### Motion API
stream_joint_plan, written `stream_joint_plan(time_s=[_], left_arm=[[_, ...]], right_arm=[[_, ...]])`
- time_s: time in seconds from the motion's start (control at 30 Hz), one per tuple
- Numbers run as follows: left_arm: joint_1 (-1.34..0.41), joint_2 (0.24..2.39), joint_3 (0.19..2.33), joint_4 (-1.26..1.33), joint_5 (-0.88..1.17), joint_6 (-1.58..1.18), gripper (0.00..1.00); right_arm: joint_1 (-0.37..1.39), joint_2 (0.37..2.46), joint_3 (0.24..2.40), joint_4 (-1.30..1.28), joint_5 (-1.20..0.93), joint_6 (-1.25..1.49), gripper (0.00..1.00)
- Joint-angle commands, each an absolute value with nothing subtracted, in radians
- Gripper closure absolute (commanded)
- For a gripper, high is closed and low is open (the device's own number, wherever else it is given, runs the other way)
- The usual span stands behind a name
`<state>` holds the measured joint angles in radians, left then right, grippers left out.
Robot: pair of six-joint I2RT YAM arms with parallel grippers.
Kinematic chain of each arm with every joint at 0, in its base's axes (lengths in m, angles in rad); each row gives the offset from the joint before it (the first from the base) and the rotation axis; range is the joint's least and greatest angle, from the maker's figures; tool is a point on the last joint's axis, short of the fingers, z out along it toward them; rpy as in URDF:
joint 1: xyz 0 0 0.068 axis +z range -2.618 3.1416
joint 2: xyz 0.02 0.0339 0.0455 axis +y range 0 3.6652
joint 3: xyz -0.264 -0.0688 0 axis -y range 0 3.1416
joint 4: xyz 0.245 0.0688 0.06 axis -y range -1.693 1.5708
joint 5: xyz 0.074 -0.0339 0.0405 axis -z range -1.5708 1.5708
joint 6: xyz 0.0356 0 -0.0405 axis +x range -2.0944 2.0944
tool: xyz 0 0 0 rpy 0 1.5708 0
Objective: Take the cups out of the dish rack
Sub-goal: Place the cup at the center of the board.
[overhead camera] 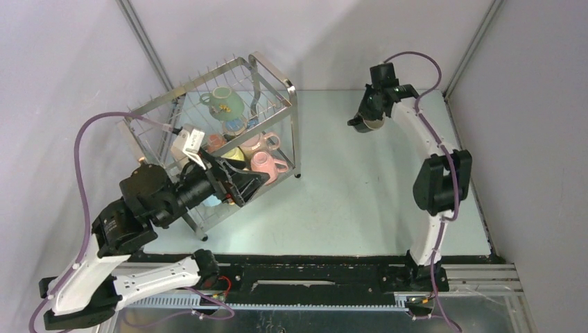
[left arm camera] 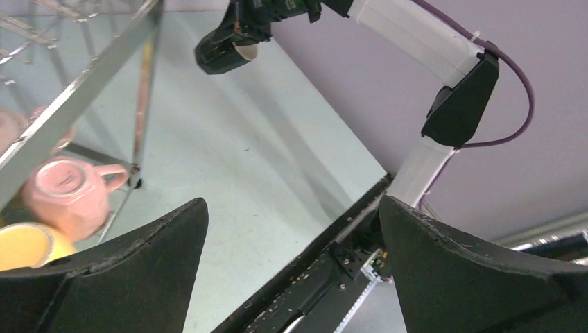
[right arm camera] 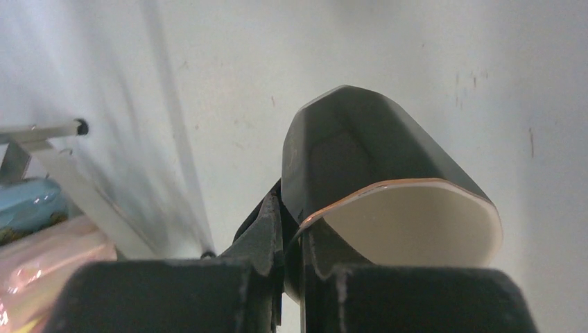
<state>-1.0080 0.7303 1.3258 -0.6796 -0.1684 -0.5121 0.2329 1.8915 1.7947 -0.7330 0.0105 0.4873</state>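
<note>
Where the pale table (overhead camera: 347, 194) meets the grey walls (overhead camera: 527, 83), we see the dish rack (overhead camera: 296, 132) standing at the back left. A green cup (overhead camera: 225, 104) sits on its upper tier, with more cups below. The left gripper (overhead camera: 239, 182) is at the rack's near side, jaws spread wide and holding nothing. Its wrist view shows us a pink cup (left arm camera: 66, 194), base towards us, beside a yellow cup (left arm camera: 28, 246). The right wrist view shows the right gripper (right arm camera: 291, 208) pinching the wall of a black cup (right arm camera: 374, 159), cream inside, well apart from the rack.
</note>
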Motion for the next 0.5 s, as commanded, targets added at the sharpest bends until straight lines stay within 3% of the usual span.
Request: stream_joint_plan(time_s=[0.0,0.47], left_arm=[[-1.013,0.719,1.332,-0.727,-0.31,-0.479,0.0],[-1.013,0.717,1.285,-0.716,-0.394,-0.508,0.0]], right_arm=[[0.263,1.994,2.003,-0.814,0.105,0.418,1.0],[0.304,2.198,2.131,-0.978,0.116,0.398,1.0]])
